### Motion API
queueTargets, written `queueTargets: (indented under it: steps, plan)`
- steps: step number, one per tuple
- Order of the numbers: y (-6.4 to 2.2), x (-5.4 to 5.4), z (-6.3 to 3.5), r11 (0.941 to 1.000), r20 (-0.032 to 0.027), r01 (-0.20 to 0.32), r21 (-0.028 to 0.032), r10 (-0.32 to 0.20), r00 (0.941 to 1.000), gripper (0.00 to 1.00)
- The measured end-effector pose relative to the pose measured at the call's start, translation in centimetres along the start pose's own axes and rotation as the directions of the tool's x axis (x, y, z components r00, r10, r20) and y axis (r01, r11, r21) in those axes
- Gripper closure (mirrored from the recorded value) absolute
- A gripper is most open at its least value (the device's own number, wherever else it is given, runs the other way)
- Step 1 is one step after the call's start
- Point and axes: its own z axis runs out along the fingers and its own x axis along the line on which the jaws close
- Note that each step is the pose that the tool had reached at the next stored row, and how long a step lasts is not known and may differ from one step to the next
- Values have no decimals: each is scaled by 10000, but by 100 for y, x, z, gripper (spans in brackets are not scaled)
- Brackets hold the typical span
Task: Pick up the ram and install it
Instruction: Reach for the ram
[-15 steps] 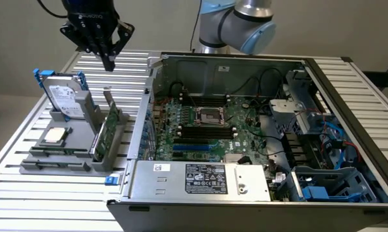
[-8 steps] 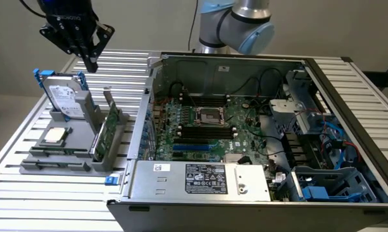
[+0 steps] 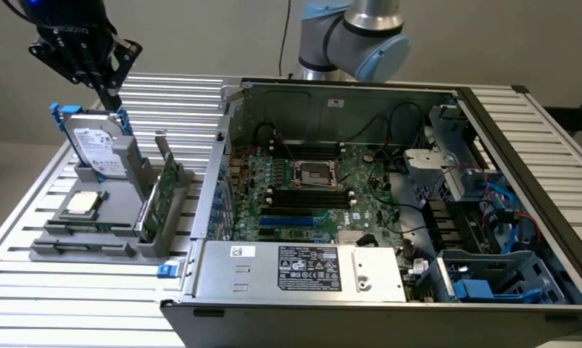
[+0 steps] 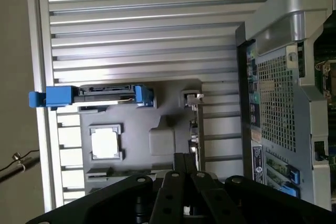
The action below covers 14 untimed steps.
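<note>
My gripper (image 3: 111,100) hangs shut and empty at the exterior view's upper left, just above the top edge of the silver hard drive (image 3: 96,148). In the wrist view the black fingers (image 4: 184,162) are pressed together over the grey parts holder (image 4: 157,140). Green boards stand on edge in the holder (image 3: 82,250), toward the case. The low narrow green strip (image 3: 148,210) looks like the ram, beside a taller card with a metal bracket (image 3: 163,156); I cannot separate them for sure. The gripper is well above them.
The open computer case (image 3: 388,196) lies on the slatted aluminium table (image 3: 39,290), with black memory slots (image 3: 310,196) beside the processor socket (image 3: 310,172). A square processor chip (image 3: 82,204) lies in the holder. The arm's base (image 3: 359,36) stands behind the case.
</note>
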Motion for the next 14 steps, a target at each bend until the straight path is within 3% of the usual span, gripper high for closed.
queueTargets:
  steps: [6,10,12,14]
  plan:
    - [-45,262,42,10000,-43,-2,3,2,10000,89]
    - [-67,355,55,10000,-97,-2,28,2,10000,89]
    - [-69,380,60,9999,-139,10,106,-8,9999,89]
    - [-70,397,61,9996,-183,38,278,-33,9998,89]
